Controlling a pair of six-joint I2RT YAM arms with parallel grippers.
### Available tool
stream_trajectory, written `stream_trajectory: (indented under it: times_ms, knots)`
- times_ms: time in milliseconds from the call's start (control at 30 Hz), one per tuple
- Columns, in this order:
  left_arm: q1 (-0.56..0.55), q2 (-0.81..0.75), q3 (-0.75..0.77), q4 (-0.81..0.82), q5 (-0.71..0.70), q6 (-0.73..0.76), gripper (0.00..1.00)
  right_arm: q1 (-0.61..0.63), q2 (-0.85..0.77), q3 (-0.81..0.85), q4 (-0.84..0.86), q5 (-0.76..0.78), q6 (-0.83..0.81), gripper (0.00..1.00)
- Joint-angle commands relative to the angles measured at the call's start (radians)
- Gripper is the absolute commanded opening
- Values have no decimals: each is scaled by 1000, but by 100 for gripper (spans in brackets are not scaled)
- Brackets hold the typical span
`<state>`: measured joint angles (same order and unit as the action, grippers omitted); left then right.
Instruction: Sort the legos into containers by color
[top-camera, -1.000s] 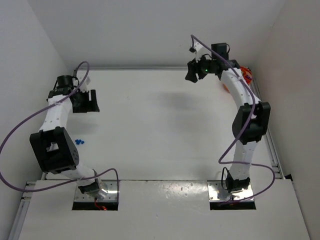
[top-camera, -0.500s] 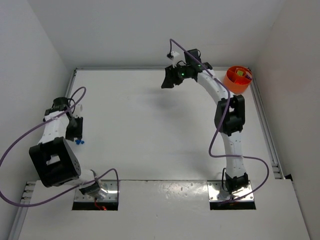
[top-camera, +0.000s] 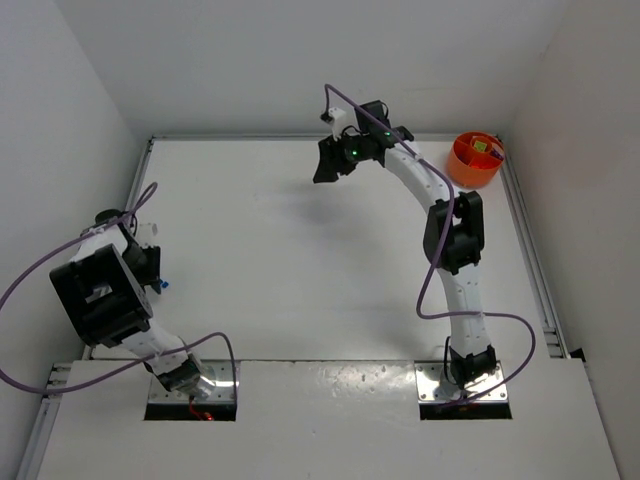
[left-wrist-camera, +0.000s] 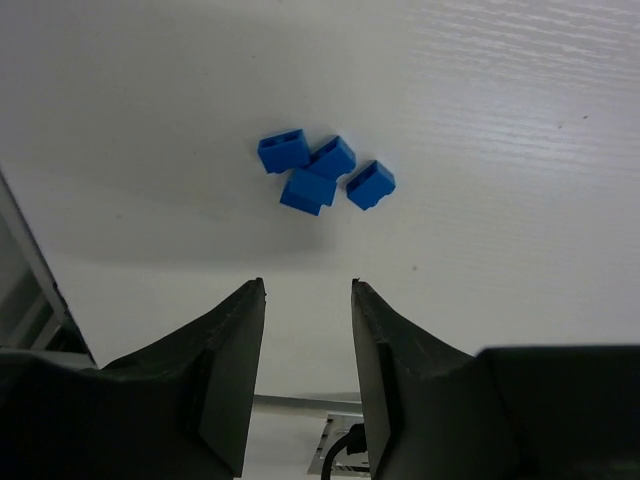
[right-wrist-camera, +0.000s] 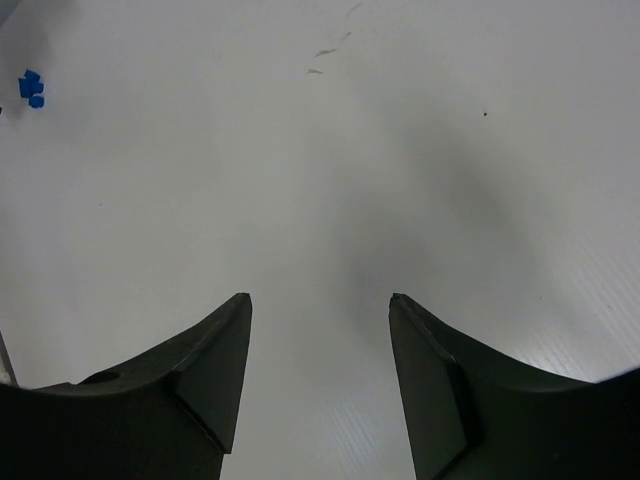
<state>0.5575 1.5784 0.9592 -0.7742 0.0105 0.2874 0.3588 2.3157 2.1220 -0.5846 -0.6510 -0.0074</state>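
Several tiny blue legos (left-wrist-camera: 322, 175) lie in a tight cluster on the white table, just ahead of my left gripper (left-wrist-camera: 307, 285), which is open and empty. In the top view they show as a blue speck (top-camera: 161, 284) by the left gripper (top-camera: 152, 262) at the table's left edge. They appear far off in the right wrist view (right-wrist-camera: 31, 88). My right gripper (top-camera: 326, 168) is open and empty, held above the table's back middle. The round orange container (top-camera: 473, 161) stands at the back right corner with yellow and orange pieces inside.
White walls close in the table on the left, back and right. A metal rail (top-camera: 530, 250) runs along the right edge. A purple cable loops off each arm.
My left gripper has swung down and frontward towards the blue legos at the left edge. My right gripper has moved left, away from the orange container, which it no longer hides.
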Motion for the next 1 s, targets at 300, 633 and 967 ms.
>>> stream_trajectory:
  times_ms: [300, 633, 967]
  knots:
    - [5, 95, 41, 91, 89, 7, 46, 0, -47, -11, 2, 27, -34, 58]
    - [5, 155, 50, 121, 118, -2, 44, 0, -87, -50, -18, 57, -62, 58]
    - [5, 193, 59, 150, 137, -2, 42, 0, -87, -68, -18, 67, -71, 58]
